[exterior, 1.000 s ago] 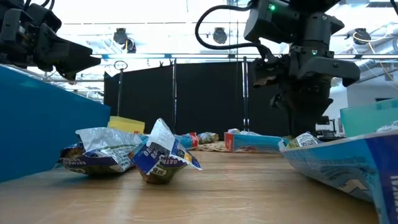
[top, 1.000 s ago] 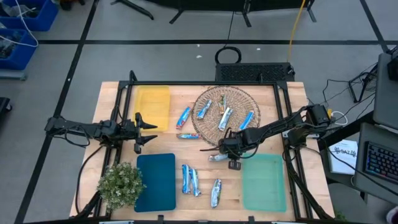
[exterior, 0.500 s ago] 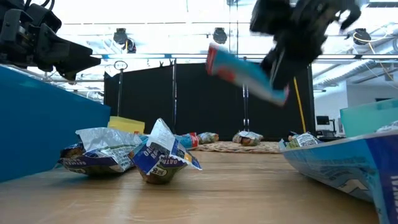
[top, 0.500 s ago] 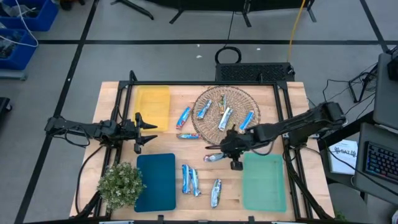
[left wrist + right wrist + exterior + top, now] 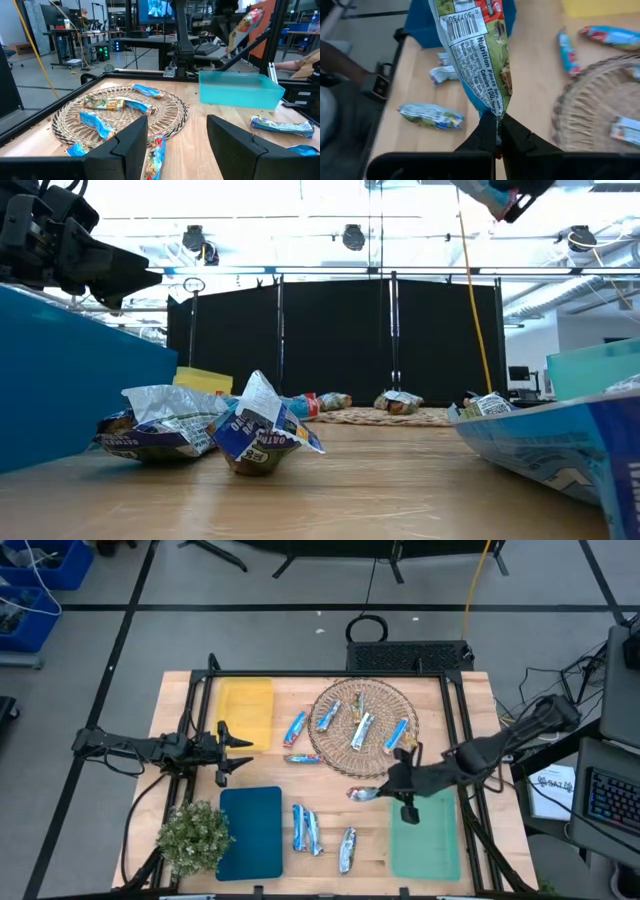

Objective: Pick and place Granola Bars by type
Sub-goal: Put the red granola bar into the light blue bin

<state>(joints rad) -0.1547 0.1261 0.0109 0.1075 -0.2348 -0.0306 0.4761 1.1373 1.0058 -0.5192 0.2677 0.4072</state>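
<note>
Right gripper (image 5: 398, 790) pinched tight on one foil-wrapped granola bar (image 5: 477, 55), held above the wood table (image 5: 470, 700) beside the green mat (image 5: 425, 840). Four bars in the round wicker basket (image 5: 345, 745). Left gripper (image 5: 232, 748) spread, empty, near the yellow mat (image 5: 246, 705).

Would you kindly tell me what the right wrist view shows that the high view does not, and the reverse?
Only the right wrist view shows the barcode and nutrition print on the held bar, pinched by the right tool. Only the high view shows the plant and the left tool, open and idle. Both show the basket and loose bars.
</note>
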